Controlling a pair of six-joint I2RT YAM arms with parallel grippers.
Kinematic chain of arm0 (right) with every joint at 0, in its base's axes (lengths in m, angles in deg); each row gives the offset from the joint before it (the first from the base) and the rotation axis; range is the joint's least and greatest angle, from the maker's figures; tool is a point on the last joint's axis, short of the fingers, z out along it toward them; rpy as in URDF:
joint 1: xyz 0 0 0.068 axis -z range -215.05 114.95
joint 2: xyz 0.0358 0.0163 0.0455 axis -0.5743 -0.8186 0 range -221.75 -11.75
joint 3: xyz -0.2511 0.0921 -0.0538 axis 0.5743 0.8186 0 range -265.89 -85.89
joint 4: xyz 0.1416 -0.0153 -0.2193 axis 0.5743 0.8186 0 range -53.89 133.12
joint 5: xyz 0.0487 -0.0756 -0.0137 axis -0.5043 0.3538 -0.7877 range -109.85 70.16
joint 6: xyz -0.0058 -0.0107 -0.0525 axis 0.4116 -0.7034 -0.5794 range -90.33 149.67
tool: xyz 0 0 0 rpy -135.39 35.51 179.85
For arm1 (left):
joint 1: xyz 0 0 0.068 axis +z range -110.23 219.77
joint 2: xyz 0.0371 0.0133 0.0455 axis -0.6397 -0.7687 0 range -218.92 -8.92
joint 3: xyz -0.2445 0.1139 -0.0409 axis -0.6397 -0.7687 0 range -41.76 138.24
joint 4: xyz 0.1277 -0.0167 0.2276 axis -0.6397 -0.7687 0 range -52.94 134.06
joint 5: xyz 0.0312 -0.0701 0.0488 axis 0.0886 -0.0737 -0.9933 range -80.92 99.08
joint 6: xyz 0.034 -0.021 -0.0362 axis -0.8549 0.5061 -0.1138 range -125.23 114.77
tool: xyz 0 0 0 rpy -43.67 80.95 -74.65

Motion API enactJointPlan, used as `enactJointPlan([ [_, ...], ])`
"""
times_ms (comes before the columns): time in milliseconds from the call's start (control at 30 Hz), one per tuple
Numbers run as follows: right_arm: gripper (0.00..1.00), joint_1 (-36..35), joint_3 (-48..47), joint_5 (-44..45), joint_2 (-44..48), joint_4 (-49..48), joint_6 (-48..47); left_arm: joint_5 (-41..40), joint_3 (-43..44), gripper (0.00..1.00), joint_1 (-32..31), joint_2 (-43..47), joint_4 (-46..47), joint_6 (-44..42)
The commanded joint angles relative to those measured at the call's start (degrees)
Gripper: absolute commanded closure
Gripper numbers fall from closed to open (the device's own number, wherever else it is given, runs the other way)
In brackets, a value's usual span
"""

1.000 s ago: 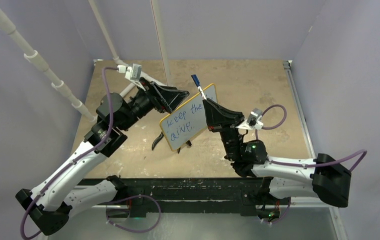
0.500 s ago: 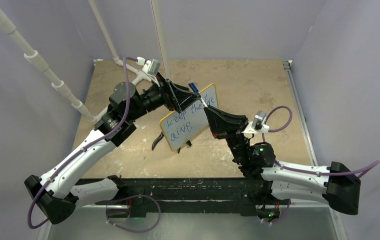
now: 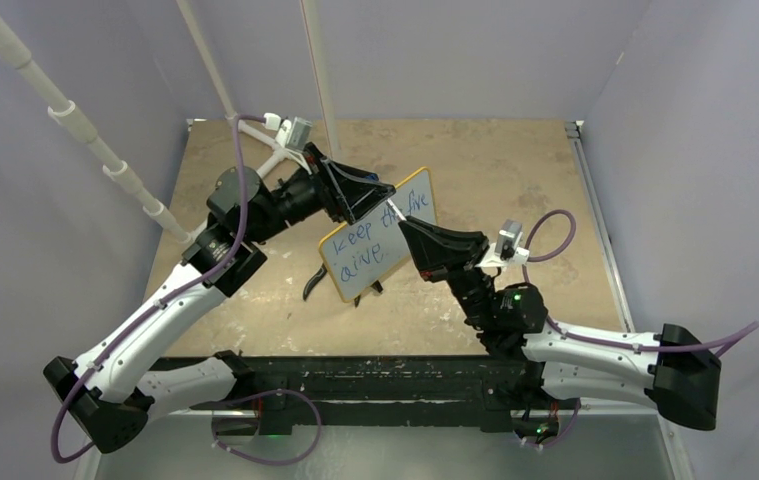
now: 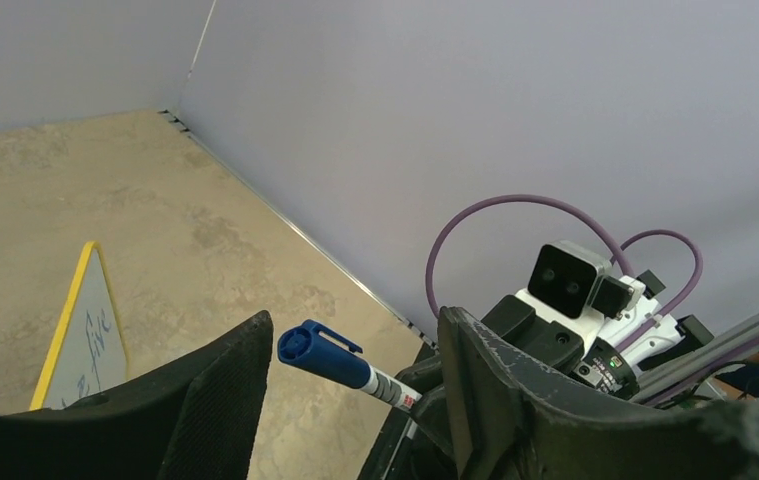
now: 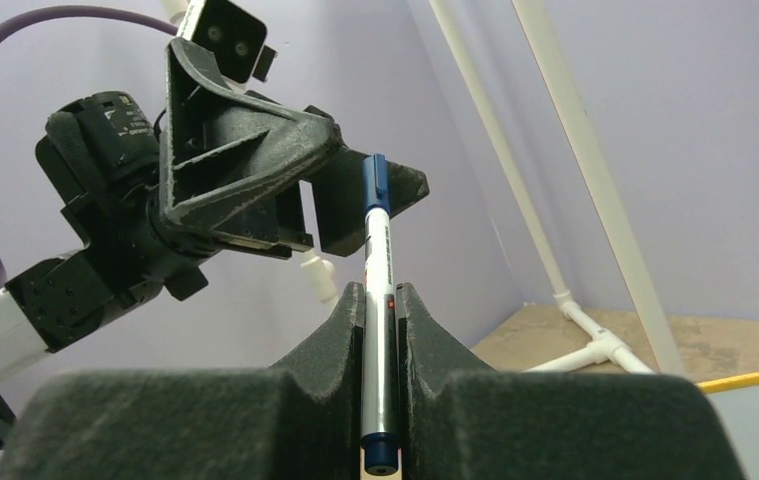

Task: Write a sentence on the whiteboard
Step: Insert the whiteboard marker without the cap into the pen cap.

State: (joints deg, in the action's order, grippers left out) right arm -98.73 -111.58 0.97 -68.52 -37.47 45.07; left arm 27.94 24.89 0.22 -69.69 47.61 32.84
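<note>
— So where does the whiteboard [image 3: 365, 262] stand now?

— In the same spot as a second ago. It stands on the counter [image 3: 515, 180] at the middle of the overhead view, with its yellow frame slanting from lower left to upper right. The sentence [image 3: 360, 240] runs in blue over two lines. A further word shows near the board's upper right corner that could not be read a second ago.

— And the marker [image 5: 376, 240]?

— The right pincer [image 3: 407, 226] is clamped on its barrel. Its wrist view shows the barrel squeezed between both fingers [image 5: 330, 340], with the capped end pointing up. In the overhead view that pincer sits over the board's right half, a little lower in the frame than a second ago.

— What has changed on the left?

— The left arm has moved in a little. A second ago the left pincer [image 3: 379, 200] hung at the board's upper left edge, close to the marker. Now its jaws stand on either side of the blue cap [image 4: 317, 352]. Its wrist view shows a gap on each side of the cap, so it is spread apart and grips nothing.
</note>
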Motion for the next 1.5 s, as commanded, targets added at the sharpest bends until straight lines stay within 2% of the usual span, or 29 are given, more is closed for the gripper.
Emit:
enactJointPlan([
  [0,1.00,0.05,-0.06,-2.17,1.80,0.75,0.29,-1.26,1.73,0.44,-0.05,1.09,2.15,0.50],
  [133,1.00,0.05,0.03,-2.45,2.36,1.46,0.68,-2.06,1.32,0.56,-0.05,1.42,2.32,0.84],
  [200,1.00,0.05,-0.04,-2.65,2.43,1.62,0.60,-1.80,1.29,0.66,-0.05,1.24,2.19,0.95],
  [300,1.00,0.04,-0.56,-2.80,2.30,2.11,0.51,-0.77,1.29,0.92,-0.06,0.61,2.12,1.37],
  [367,1.00,0.05,-0.75,-2.46,2.16,2.01,0.44,-0.09,1.25,1.00,-0.07,0.28,1.68,1.57],
  [767,1.00,0.05,-2.18,1.29,-4.65,-10.25,-3.28,4.10,-3.51,1.00,-0.08,1.52,3.20,4.31],
  [1033,1.00,0.05,-4.64,4.51,-8.22,-16.07,-5.74,6.45,-7.76,1.00,-0.02,3.87,0.59,3.51],
  [1467,1.00,0.05,-7.20,6.14,-10.04,-17.34,-8.76,11.20,-12.19,1.00,-0.11,6.20,0.30,3.88],
])
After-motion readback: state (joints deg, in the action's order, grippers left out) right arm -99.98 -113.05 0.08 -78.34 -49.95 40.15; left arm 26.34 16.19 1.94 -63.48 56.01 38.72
